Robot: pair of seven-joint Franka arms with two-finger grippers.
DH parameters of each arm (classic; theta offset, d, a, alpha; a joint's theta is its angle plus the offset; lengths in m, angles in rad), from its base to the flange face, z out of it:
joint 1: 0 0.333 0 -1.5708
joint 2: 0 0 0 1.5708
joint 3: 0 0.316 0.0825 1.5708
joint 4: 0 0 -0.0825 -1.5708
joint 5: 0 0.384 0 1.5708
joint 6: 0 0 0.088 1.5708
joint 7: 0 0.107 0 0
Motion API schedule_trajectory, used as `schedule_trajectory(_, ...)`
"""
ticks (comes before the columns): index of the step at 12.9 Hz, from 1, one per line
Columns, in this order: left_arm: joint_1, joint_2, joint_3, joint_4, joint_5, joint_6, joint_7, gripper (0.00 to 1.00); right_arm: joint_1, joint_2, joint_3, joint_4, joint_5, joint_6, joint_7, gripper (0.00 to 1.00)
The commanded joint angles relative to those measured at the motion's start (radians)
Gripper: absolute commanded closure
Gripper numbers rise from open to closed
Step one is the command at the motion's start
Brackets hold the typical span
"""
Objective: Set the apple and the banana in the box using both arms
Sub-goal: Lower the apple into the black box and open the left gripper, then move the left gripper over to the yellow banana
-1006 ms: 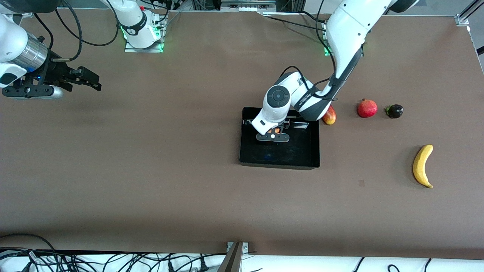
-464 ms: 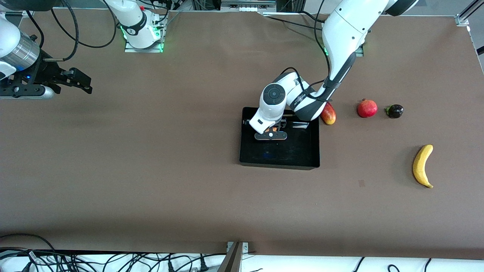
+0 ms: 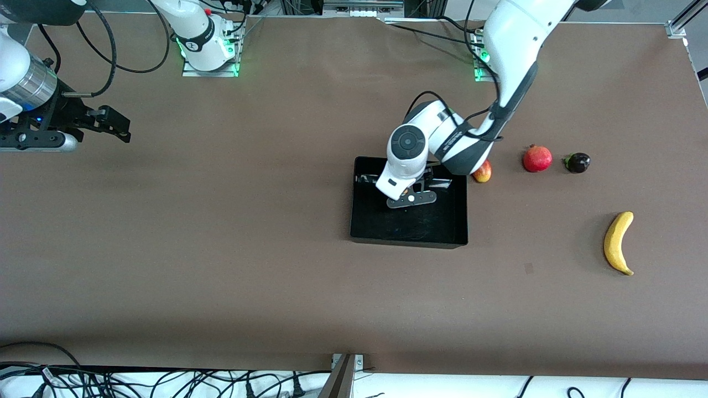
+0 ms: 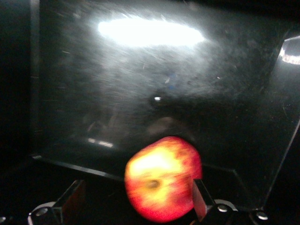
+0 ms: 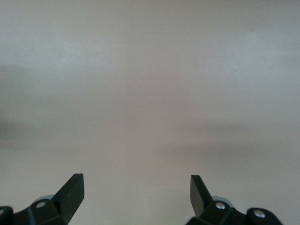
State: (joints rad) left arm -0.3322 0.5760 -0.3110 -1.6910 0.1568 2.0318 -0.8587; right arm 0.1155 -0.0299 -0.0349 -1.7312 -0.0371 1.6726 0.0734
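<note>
While my left claw (image 4: 136, 206) hangs inside the black box (image 3: 456, 221) with its fingers spread wide, the apple (image 4: 162, 178) sits between them, one finger (image 4: 200, 199) just beside it and the other (image 4: 70, 199) well apart. My right claw (image 5: 136, 194) waits, spread too, over bare bench (image 3: 221, 249) at the right arm's end. The banana (image 3: 617, 242) lies on the bench toward the left arm's end, well apart from the box.

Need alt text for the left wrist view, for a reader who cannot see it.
A red and yellow apple sits between the open jaws of the left gripper, with a gap on one side, above the glossy black floor of the box. A bright glare streaks the floor, and the box's walls frame the view.
</note>
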Motion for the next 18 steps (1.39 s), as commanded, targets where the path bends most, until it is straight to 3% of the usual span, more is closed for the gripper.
schedule_trajectory(1,0.047,-0.059,0.076,0.08,-0.091,-0.206,0.214,0.0,-0.011,0.008,0.01,0.027,-0.014,-0.013,-0.001,0.0)
schedule_trajectory(3,0.09,-0.082,0.163,0.097,-0.095,-0.303,0.436,0.0,-0.013,0.01,0.01,0.027,-0.013,-0.013,-0.001,0.0)
schedule_trajectory(5,0.126,-0.091,0.275,0.094,-0.083,-0.318,0.681,0.0,-0.013,0.01,0.01,0.029,-0.01,-0.013,0.0,0.0)
schedule_trajectory(7,0.156,-0.079,0.383,0.091,-0.01,-0.282,0.894,0.0,-0.013,0.01,0.01,0.029,-0.01,-0.013,0.0,0.0)
schedule_trajectory(10,0.231,-0.032,0.489,0.082,0.05,-0.119,1.175,0.0,-0.013,0.01,0.01,0.029,-0.009,-0.013,0.002,0.0)
schedule_trajectory(13,0.338,0.016,0.495,0.077,0.067,0.016,1.318,0.0,-0.013,0.01,0.01,0.029,-0.009,-0.011,0.003,0.0)
schedule_trajectory(18,0.441,0.103,0.49,0.028,0.197,0.267,1.343,0.0,-0.014,0.01,0.01,0.029,-0.009,-0.013,0.005,0.0)
